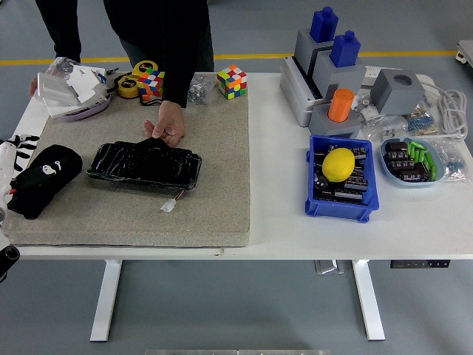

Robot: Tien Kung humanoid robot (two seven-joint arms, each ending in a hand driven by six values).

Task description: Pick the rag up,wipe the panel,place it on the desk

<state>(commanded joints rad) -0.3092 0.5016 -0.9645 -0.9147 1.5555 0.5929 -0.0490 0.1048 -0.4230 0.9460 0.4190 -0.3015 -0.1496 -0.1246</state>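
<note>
The black rag (44, 177) lies bunched at the left end of the grey felt mat (214, 148). My left hand (13, 159), white with black fingers, comes in from the left edge and is just above the rag's left side. Its black parts blend into the rag, so the fingertips are hard to make out. The black panel (144, 164) lies flat on the mat to the right of the rag, with a small white connector (170, 205) on a wire at its front. A person's hand (167, 124) presses on the panel's far edge. My right arm is out of view.
Along the mat's far edge stand two colour cubes (231, 80), tape rolls (137, 78) and a tray of white parts (74, 89). On the right are a blue bin (340, 203) holding a yellow lemon, grey and blue blocks (332, 66), an oval dish (414, 159) and white cables.
</note>
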